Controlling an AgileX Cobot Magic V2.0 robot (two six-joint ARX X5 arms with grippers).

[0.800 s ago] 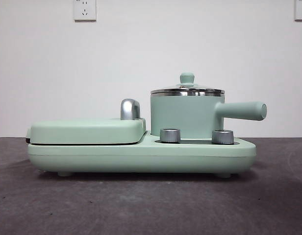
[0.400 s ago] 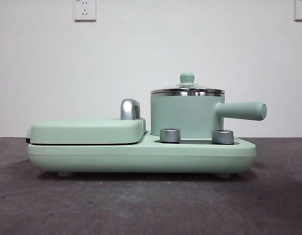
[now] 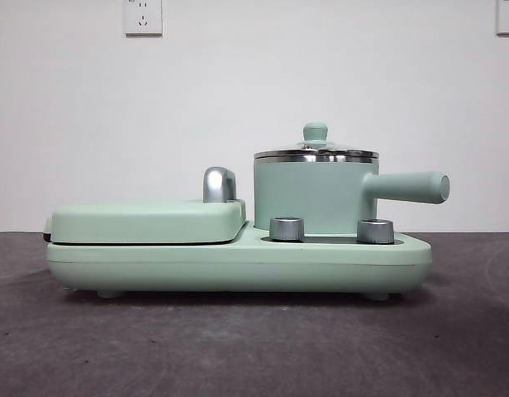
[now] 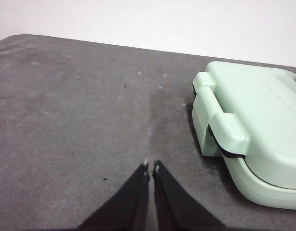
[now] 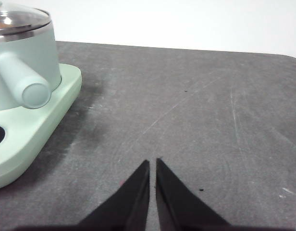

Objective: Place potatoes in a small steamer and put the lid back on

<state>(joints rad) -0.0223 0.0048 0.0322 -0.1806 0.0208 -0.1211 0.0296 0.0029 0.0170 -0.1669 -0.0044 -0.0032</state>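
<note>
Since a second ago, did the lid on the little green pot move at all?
No. The lid sits on the small steamer exactly as before, its knob at the same spot against the white wall behind.

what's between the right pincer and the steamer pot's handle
Only bare grey tabletop and the edge of the green base, in the right wrist view. The right pincer hangs shut, apart from the steamer's handle.

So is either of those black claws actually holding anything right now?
No. The left gripper and the right gripper are both shut on nothing, above bare table. The lid sits on the small steamer, untouched.
</note>
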